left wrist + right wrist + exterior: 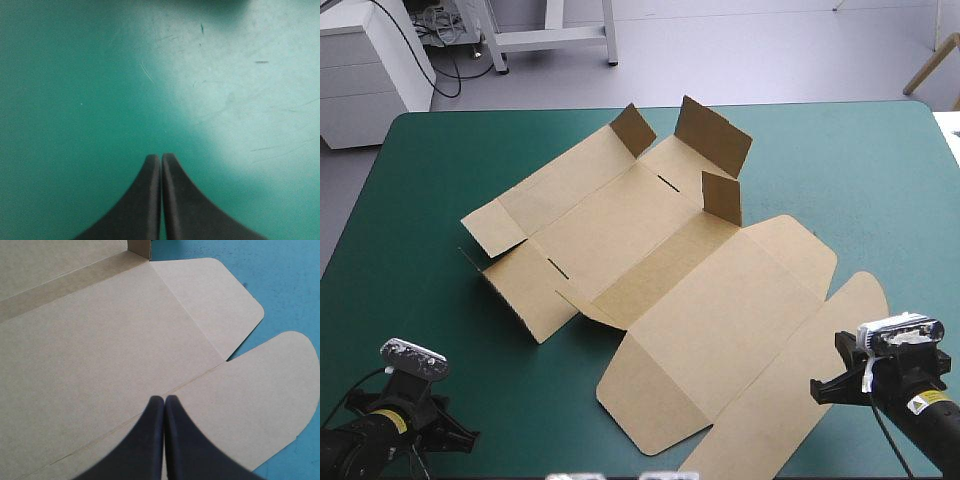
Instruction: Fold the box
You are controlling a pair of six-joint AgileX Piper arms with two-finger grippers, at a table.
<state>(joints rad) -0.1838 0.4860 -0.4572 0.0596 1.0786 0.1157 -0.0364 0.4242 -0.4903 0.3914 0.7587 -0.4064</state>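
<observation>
**A:** Brown board is sprawling across the middle of the frame. The box (660, 290) is lying nearly flat on the teal-green cover (840, 170), running from upper centre down to the lower right.

**B:** Nearly flat is right. A few small flaps (715, 135) are standing up at upper centre, others at the left end are partly raised, and everything else is lying down, the big lid panel (740, 310) included. I'm reading this as folding barely begun, with a first wall waiting to be raised.

**A:** So what is going to make that go well?

**B:** Spreading the fingers before reaching in, I'd say. Then getting a tip under a free edge and lifting along a scored crease, not mid-panel. The other gripper should be pinning the base, or the sheet is likely to slide on that smooth cover.

**A:** And the arms?

**B:** Both are sitting low in the bottom corners. The left arm (405, 415) is at lower left, well apart from the board. The left gripper (161, 157) is pinched to a point and carrying nothing, with only bare cover ahead of it.

**A:** The right gripper (164, 399) is pressed together and empty too, but it's pointing over the lid end, at a crease. It's not touching the board.
</observation>
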